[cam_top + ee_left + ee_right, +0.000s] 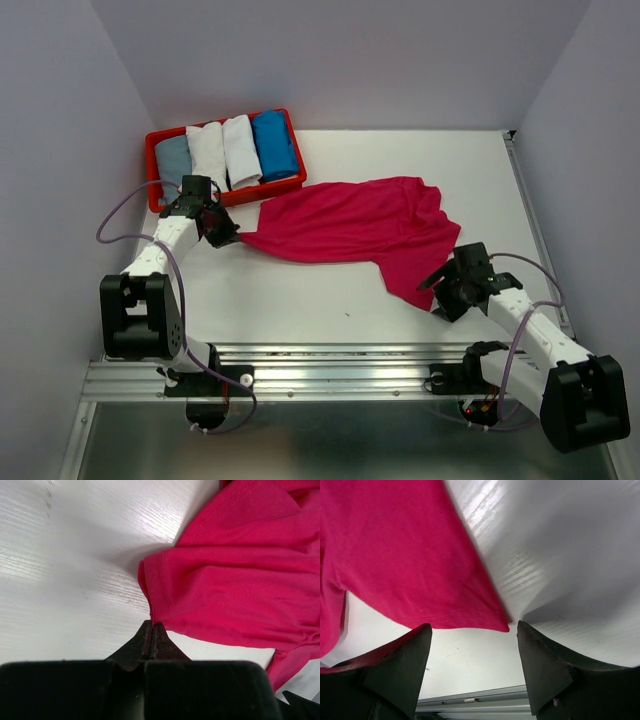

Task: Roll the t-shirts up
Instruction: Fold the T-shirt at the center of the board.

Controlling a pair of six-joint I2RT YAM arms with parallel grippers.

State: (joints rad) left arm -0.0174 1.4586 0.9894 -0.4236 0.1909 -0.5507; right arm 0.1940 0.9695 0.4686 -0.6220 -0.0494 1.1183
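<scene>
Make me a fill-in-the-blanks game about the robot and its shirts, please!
1. The left gripper is ___ on the edge of the pink t-shirt.
2. The right gripper has its jaws ___.
3. The red tray holds ___ rolled t-shirts.
Missing words: shut, open, four.
</scene>
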